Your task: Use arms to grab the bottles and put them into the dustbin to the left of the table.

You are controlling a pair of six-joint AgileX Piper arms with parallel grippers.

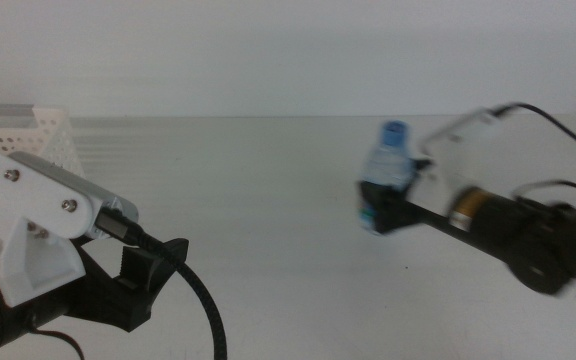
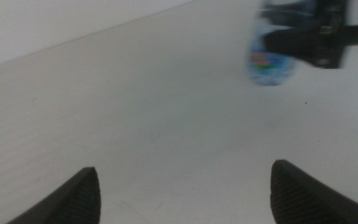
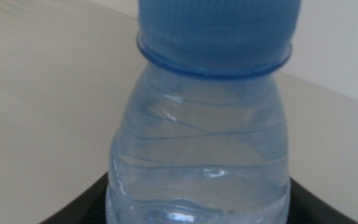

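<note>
The short clear water bottle [image 1: 386, 165] with a blue cap and blue label is at the right middle of the table [image 1: 268, 200], blurred by motion. My right gripper [image 1: 390, 205] comes in from the right and is shut on its lower body. The right wrist view shows the bottle [image 3: 204, 143] close up between the dark jaws. It also shows in the left wrist view [image 2: 269, 62]. My left gripper [image 1: 138, 285] is raised at the front left, open and empty [image 2: 185, 193]. The tall yellow bottle and the red can are out of view.
The white perforated dustbin [image 1: 18, 130] stands at the far left edge of the table, behind my left arm. A pale wall runs along the back of the table.
</note>
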